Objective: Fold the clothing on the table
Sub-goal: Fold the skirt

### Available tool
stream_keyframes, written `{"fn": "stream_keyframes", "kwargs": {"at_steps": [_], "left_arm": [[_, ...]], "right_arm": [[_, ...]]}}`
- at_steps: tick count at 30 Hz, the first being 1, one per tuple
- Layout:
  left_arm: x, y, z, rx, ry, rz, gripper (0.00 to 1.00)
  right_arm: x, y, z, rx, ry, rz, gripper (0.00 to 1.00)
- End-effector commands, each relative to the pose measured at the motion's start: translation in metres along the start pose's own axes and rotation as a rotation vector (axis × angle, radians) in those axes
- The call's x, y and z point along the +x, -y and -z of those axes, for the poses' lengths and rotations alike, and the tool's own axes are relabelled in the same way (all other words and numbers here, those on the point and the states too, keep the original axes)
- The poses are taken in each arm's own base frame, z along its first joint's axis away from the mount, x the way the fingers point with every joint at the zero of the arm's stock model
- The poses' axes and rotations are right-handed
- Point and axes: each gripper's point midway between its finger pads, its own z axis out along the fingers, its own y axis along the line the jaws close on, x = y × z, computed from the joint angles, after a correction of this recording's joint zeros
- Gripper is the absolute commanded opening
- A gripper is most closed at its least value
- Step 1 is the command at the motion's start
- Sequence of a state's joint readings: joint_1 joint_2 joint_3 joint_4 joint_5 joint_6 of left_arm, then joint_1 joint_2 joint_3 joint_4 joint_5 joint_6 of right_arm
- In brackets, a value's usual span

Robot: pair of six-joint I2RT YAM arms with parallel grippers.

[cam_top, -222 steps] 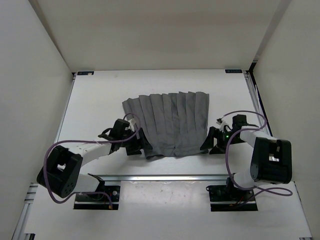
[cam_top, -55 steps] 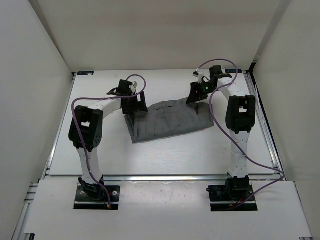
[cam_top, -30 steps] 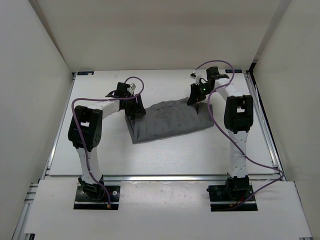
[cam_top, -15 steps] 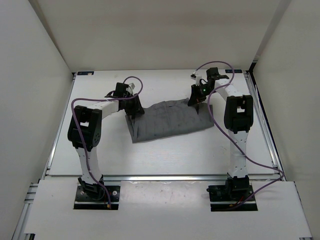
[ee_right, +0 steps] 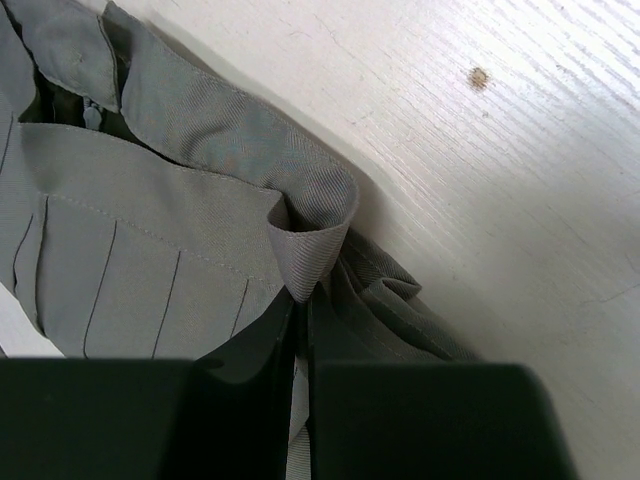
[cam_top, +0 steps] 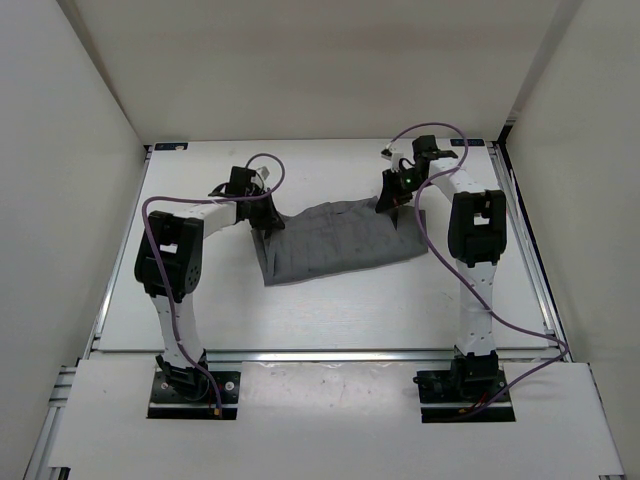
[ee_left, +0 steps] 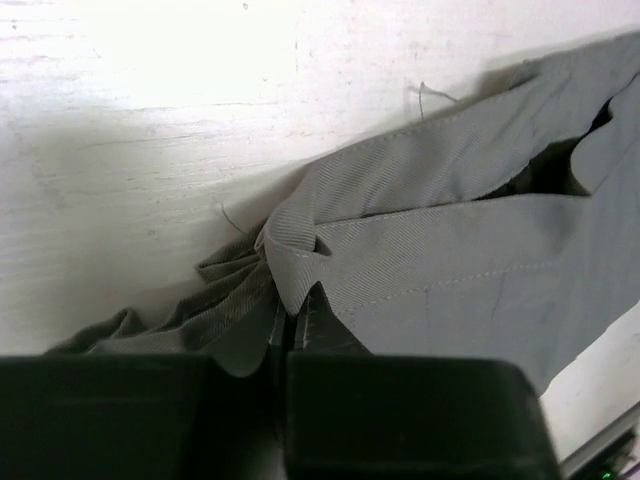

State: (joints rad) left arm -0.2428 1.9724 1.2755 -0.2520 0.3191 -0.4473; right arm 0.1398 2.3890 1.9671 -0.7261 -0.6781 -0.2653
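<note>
I see one piece of clothing (cam_top: 335, 240) lying on the far half of the white surface (cam_top: 330, 310), roughly centred between its left and right edges and well clear of the near edge. It is a medium-grey garment doubled over into a wide, low, slightly crooked strip, with its near-left corner hanging toward the near edge. The cloth is limp and matte with a fine diagonal twill weave. The right wrist view shows a row of narrow stitched pleats below a flat band with a seam line along it. The left wrist view shows the same kind of band, rumpled into small gathers where it is caught, with one loose thread (ee_left: 430, 95) sticking up from its edge. I have two arms out, one at each far corner of the strip. The left claw (cam_top: 268, 218) is closed on the garment's far-left corner, where a curled fold of the band is pinched between its two black fingers (ee_left: 130, 420), which sit almost together. The right claw (cam_top: 388, 203) is likewise clamped on the far-right corner, a loop of the band rolling up out of the narrow slit between its fingers. The surface looks painted, with faint grain-like streaks and a single small brown speck (ee_right: 478, 76) near the right claw. Silver metal rails (cam_top: 330, 355) frame its edges, and two purple cables (cam_top: 262, 160) loop along the arms, one on each.
</note>
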Motion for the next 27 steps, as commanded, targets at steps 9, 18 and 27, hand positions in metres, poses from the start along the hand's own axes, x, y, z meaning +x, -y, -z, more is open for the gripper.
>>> {"fn": "stream_keyframes", "kwargs": {"at_steps": [9, 18, 27], "left_arm": [[-0.045, 0.047, 0.041, 0.117, 0.130, -0.093, 0.00], [-0.035, 0.083, 0.060, 0.169, 0.148, -0.129, 0.11], [-0.005, 0.079, 0.066, 0.181, 0.138, -0.123, 0.31]], "right_arm": [[-0.038, -0.024, 0.067, 0.024, 0.144, 0.047, 0.00], [-0.001, -0.047, 0.107, 0.003, 0.167, -0.028, 0.00], [0.020, -0.054, 0.120, 0.023, 0.168, -0.033, 0.00]]}}
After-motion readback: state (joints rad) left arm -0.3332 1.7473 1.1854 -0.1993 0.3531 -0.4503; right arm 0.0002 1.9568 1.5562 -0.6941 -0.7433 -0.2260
